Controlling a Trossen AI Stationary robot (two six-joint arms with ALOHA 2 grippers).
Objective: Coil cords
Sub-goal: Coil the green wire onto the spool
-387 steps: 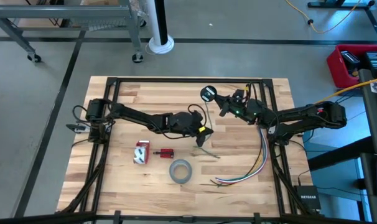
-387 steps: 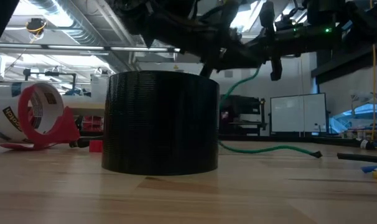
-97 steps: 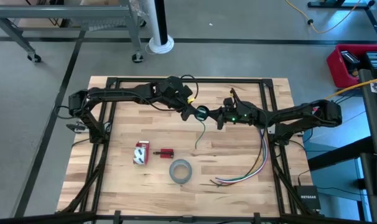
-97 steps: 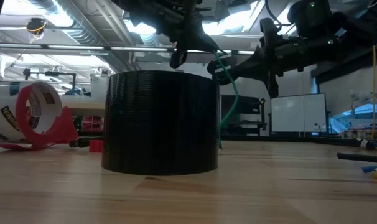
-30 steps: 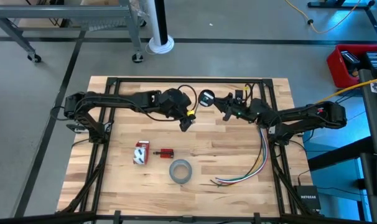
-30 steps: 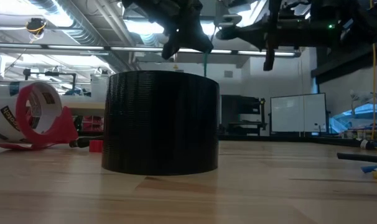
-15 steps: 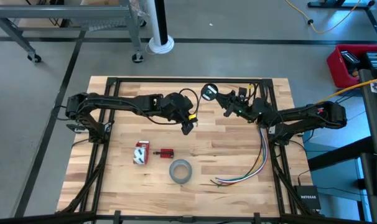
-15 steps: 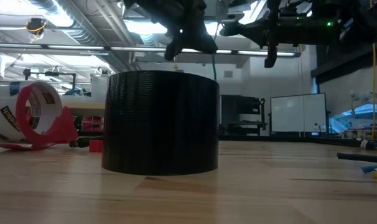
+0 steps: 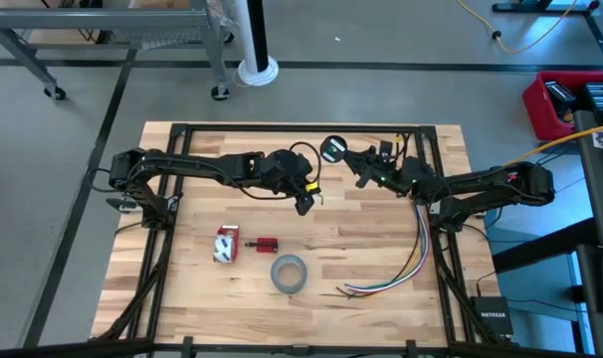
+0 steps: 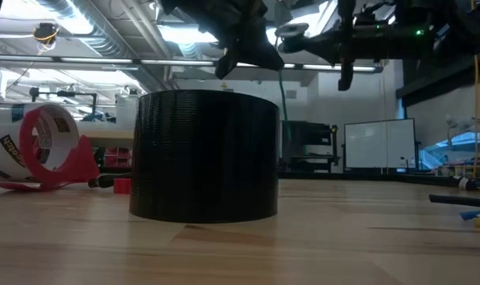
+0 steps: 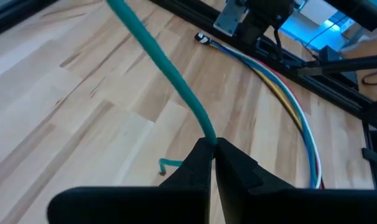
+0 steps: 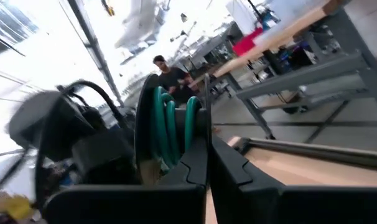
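Grey concrete floor (image 9: pixel 381 40) all around the wooden desk (image 9: pixel 371 249), white pole base (image 9: pixel 255 71) behind it, whiteboard (image 10: pixel 372 145) further back.

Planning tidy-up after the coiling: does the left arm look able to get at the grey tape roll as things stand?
Probably yes. The tape roll lies on bare wood just nearer than the left end effector, nothing between them. But that end effector is shut on the cord, so it would have to let go first.
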